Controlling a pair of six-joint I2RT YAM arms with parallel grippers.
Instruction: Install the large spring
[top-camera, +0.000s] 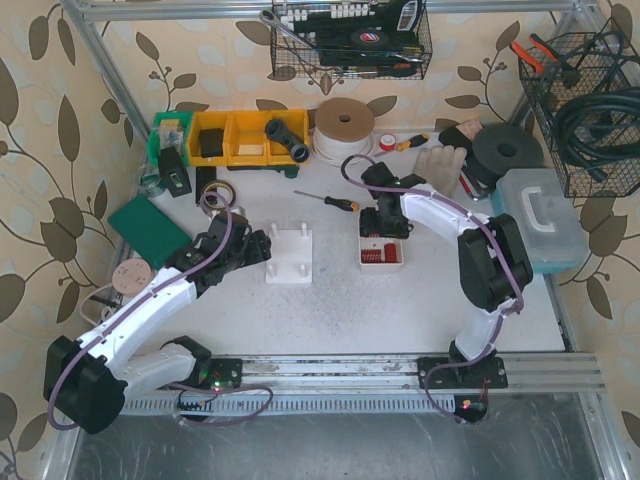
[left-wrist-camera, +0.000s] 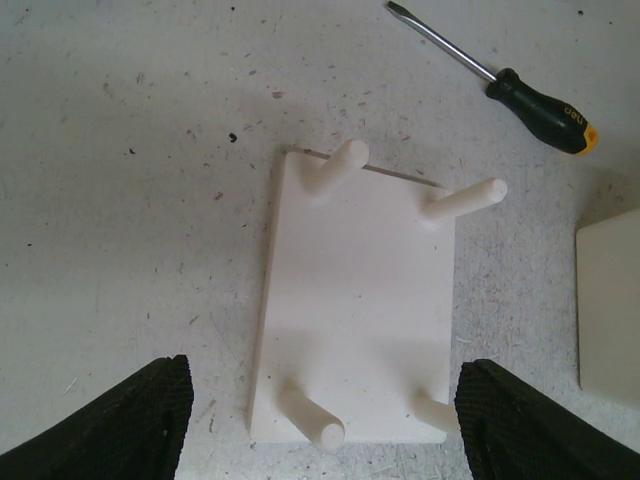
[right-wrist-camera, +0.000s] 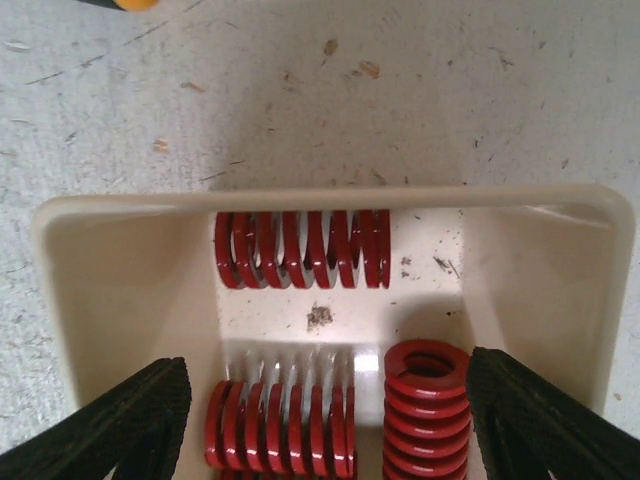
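A white peg plate (top-camera: 288, 258) with several upright pegs lies at mid-table; in the left wrist view the peg plate (left-wrist-camera: 355, 310) sits between my open left fingers (left-wrist-camera: 130, 425). My left gripper (top-camera: 257, 248) is open and empty just left of it. A cream tray (top-camera: 382, 252) holds red springs. In the right wrist view one spring (right-wrist-camera: 302, 249) lies at the tray's (right-wrist-camera: 120, 290) back, one (right-wrist-camera: 280, 430) lies at the front, and one (right-wrist-camera: 428, 405) lies front to back. My right gripper (right-wrist-camera: 325, 430) is open, low inside the tray over the springs, gripping none.
A screwdriver (top-camera: 330, 200) lies behind the plate, also in the left wrist view (left-wrist-camera: 500, 85). Yellow bins (top-camera: 248, 137), tape rolls (top-camera: 344, 126), a green pad (top-camera: 148, 230) and a clear toolbox (top-camera: 540, 215) line the back and sides.
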